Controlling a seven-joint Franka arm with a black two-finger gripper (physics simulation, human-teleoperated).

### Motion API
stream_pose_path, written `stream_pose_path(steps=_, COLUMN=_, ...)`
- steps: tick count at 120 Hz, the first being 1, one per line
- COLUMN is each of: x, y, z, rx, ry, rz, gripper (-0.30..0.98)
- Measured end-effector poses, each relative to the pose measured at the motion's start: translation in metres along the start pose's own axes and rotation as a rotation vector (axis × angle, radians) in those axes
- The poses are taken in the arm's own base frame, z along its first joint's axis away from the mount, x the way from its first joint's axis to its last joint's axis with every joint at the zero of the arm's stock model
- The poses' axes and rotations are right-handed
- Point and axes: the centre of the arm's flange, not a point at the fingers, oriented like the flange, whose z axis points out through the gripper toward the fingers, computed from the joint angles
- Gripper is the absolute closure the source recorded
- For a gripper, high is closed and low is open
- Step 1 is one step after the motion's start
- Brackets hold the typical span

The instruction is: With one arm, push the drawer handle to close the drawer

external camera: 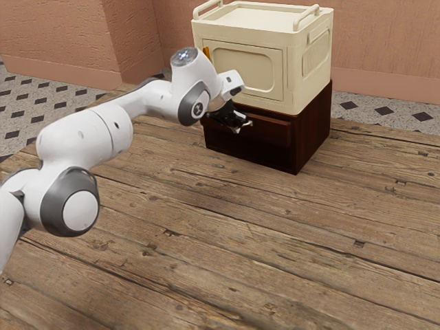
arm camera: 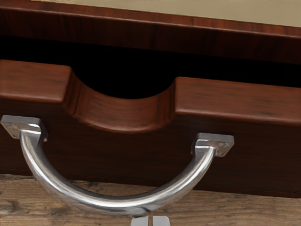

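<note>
Handle (arm camera: pixel 115 202), a bright metal bow, is mounted on the front of the drawer (arm camera: pixel 235 101), its long axis running across that face and its curve standing out from it. Gripper (arm camera: pixel 150 221): fingertips brought together, only a thin line between them, nothing seen gripped. Position: tips just beside the bow's outer curve, a little off its middle toward one mount; contact cannot be told from where I stand. Drawer projects from the dark cabinet (external camera: pixel 314 137), black gap showing behind its front; cream box (external camera: pixel 306 69) sits on top. Governing relation, as I judge it: handle lies between gripper and drawer front, cabinet beyond, so the push should run square to the bow's long axis, straight inward. Only one arm (external camera: pixel 82 141) at the bench. Risk noted: off-centre contact may slip along the curve or skew the drawer.
</note>
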Motion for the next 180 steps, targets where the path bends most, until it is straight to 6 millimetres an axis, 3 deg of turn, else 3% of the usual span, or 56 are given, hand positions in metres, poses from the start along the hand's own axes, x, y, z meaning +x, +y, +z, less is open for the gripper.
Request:
stream_pose_path(steps=167, x=0.005, y=-0.008, z=0.017, rx=-0.013, ry=0.121, rz=-0.033, gripper=0.78)
stream_pose_path(steps=180, x=0.007, y=-0.022, z=0.001, rx=-0.001, ry=0.108, rz=-0.043, gripper=0.78)
